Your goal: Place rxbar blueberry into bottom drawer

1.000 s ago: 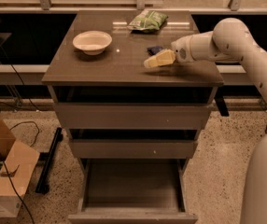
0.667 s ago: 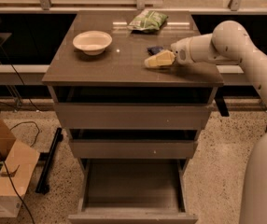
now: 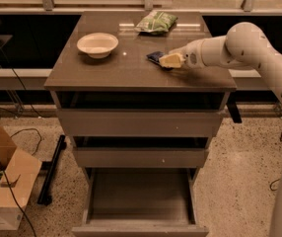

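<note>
The rxbar blueberry (image 3: 155,57), a small dark blue bar, lies on the cabinet top (image 3: 121,68) right of centre; only its left end shows. My gripper (image 3: 169,60) sits on the bar's right end, low on the top, with the white arm reaching in from the right. The bottom drawer (image 3: 140,196) is pulled far out near the floor, and its tray is bare.
A white bowl (image 3: 97,44) sits at the left of the top and a green crinkled bag (image 3: 156,22) at the back. The two upper drawers (image 3: 141,122) stand slightly ajar. A cardboard box (image 3: 5,181) and cables lie on the floor at left.
My gripper has stayed in place and is closing on the bar on the cabinet top. The drawers, bowl and bag have not moved.
</note>
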Action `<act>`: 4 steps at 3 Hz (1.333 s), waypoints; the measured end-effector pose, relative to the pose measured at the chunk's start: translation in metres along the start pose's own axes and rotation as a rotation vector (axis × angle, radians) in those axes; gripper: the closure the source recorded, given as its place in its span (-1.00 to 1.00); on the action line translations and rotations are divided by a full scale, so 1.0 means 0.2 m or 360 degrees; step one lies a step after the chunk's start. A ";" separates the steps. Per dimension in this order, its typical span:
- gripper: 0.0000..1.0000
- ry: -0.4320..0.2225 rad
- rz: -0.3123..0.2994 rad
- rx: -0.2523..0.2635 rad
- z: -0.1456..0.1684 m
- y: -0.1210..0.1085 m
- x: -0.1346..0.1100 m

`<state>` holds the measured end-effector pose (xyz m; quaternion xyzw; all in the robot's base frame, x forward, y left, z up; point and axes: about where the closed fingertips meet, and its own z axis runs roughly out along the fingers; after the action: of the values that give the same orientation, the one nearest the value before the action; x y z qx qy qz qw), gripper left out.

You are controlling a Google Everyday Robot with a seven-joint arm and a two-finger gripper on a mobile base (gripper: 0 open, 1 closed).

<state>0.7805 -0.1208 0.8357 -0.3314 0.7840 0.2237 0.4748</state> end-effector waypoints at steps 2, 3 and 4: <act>1.00 -0.0152 -0.0201 0.0041 -0.21 0.15 -0.24; 1.00 -0.0187 -0.0303 -0.0058 -0.30 0.34 -0.32; 1.00 -0.0149 -0.0322 -0.0166 -0.35 0.50 -0.26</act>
<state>0.6826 -0.0842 0.9176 -0.4224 0.7108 0.2304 0.5131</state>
